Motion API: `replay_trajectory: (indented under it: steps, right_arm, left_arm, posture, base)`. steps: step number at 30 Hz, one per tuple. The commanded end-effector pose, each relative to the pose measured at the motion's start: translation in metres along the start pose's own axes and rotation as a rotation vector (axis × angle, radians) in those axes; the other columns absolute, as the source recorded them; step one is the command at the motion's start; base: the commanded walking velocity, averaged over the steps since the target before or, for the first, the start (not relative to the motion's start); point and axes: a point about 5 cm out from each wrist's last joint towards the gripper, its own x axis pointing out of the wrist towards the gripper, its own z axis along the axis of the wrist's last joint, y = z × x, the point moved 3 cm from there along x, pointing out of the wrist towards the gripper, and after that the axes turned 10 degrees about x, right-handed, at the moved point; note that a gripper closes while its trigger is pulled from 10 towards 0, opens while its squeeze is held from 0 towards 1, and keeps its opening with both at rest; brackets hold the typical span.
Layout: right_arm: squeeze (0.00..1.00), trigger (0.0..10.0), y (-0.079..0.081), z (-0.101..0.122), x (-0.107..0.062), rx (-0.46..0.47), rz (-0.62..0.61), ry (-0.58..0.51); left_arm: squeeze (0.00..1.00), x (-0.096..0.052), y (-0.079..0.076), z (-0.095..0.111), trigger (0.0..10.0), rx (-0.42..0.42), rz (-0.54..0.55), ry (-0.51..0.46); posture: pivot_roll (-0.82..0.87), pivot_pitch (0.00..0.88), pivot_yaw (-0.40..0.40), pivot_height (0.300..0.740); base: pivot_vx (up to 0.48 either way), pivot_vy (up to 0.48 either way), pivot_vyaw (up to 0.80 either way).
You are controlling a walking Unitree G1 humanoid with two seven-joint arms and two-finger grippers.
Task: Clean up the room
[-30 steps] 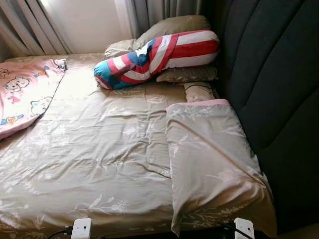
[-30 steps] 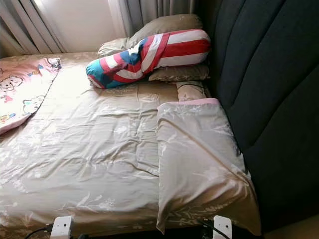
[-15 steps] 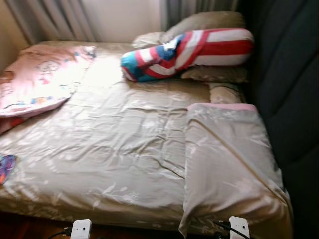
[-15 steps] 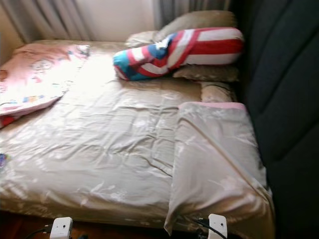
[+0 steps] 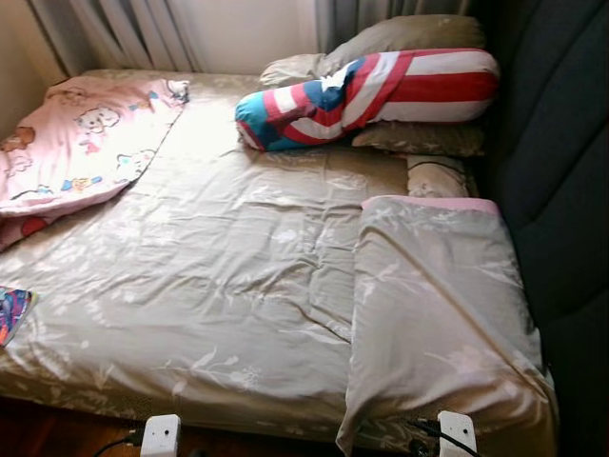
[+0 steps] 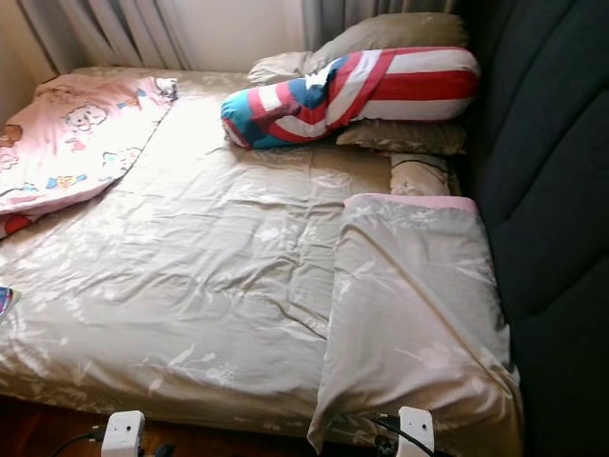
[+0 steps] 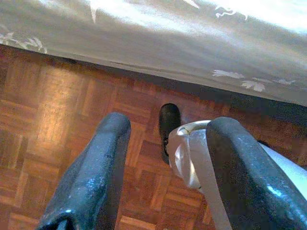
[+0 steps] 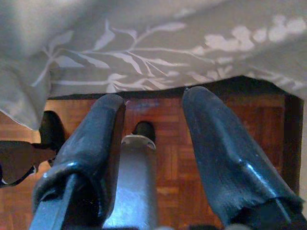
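Note:
A wide bed point(image 5: 219, 286) with a wrinkled beige floral sheet lies before me. Against the dark headboard point(image 5: 561, 171) are beige pillows point(image 5: 400, 38) and a red, white and blue striped bolster point(image 5: 371, 95). A folded beige blanket with a pink edge point(image 5: 438, 314) lies along the right side. A pink cartoon blanket point(image 5: 76, 143) is crumpled at the far left. My left gripper point(image 7: 170, 124) hangs open over the parquet at the bed's edge. My right gripper point(image 8: 154, 98) is open too, just below the overhanging sheet.
A small colourful item point(image 5: 11, 314) lies at the bed's left edge. Grey curtains point(image 5: 124, 33) hang behind the bed. Red-brown parquet floor point(image 7: 53, 110) runs under the near edge. My own leg and dark foot point(image 7: 169, 122) show between the left fingers.
The camera has swung left and steadied, bringing the bed's left edge and the colourful item into sight. Nothing on the bed has moved. Both arms still hang low.

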Motion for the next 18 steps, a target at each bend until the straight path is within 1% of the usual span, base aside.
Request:
replay_trajectory:
  steps: [1,18]
  right_arm:
    - [0.00,10.0,0.0012,-0.0064,-0.0008,0.007,0.002,0.019]
    - [0.00,10.0,0.0062,-0.0114,-0.0008,-0.010,0.014,0.041]
  left_arm:
    - [0.00,-0.0043,0.0023,-0.0148,10.0,-0.003,0.005,0.045]
    - [0.00,-0.0049,0.0039,-0.0157,10.0,0.005,0.004,0.048]
  posture:
    - [-0.02,0.120,0.017,0.740]
    - [-0.02,0.099,0.022,0.740]
  base:
    - [0.000,0.315,0.00]
    - [0.000,0.399,0.00]
